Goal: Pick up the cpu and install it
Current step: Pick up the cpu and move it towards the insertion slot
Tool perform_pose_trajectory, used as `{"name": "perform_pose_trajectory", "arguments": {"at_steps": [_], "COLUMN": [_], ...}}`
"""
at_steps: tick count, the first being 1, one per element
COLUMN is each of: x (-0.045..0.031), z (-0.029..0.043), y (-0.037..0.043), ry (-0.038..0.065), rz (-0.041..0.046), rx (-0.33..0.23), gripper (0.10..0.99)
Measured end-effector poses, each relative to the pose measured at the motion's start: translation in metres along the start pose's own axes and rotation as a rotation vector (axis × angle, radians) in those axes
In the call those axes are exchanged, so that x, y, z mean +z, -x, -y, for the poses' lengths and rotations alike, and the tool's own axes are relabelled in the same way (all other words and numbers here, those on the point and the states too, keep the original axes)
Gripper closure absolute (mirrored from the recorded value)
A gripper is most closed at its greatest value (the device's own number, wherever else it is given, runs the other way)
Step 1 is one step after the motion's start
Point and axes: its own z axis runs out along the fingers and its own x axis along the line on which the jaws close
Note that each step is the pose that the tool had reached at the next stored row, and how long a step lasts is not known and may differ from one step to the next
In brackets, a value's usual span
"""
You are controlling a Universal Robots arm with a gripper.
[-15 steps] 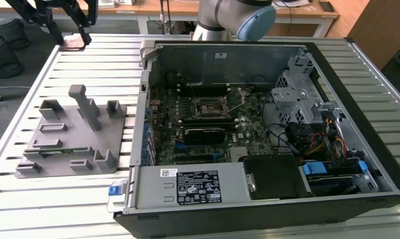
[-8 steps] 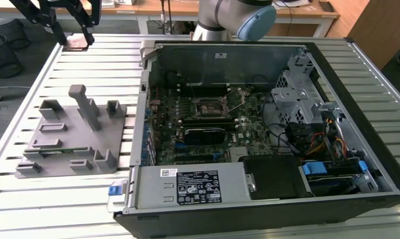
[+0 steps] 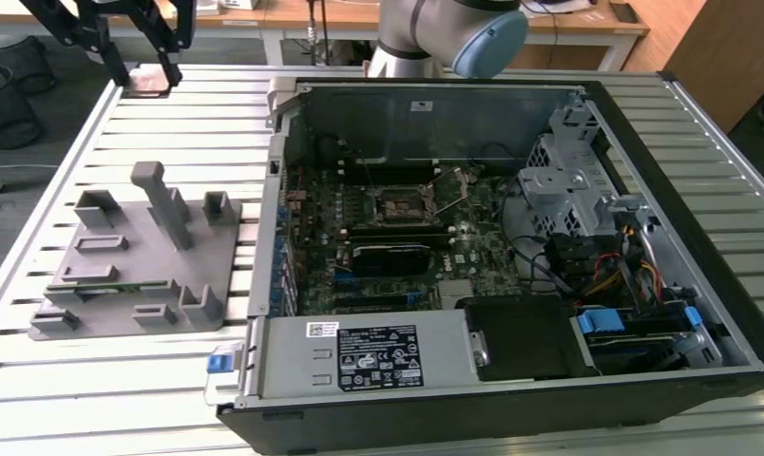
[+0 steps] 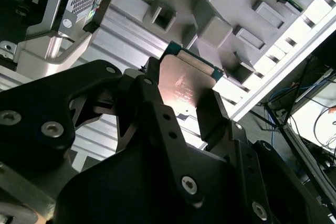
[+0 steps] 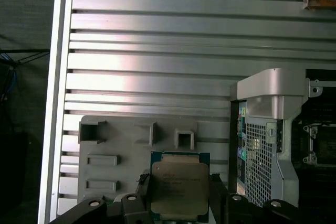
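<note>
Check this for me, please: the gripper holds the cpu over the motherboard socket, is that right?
Not quite: the gripper holds the cpu over the fixture, outside the case, as the first wrist view shows.

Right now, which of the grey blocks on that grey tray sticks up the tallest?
The narrow post near the middle of the grey fixture plate. It rises well above the squat blocks around it, which all stay low.
</note>
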Motion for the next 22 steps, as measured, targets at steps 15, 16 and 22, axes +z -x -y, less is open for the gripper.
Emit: {"name": "perform_pose_trajectory", "arguments": {"at_steps": [15, 16, 22], "x": [0.0008, 0.0008, 0.0012], "z": [0.0002, 0.0002, 0.0003], "y": [0.0037, 0.0039, 0.0053], "ry": [0.000, 0.000, 0.000], "rz": [0.0000, 0.0000, 0.0000], "rx": [0.000, 0.000, 0.000], "gripper": [0.561, 0.561, 0.561]}}
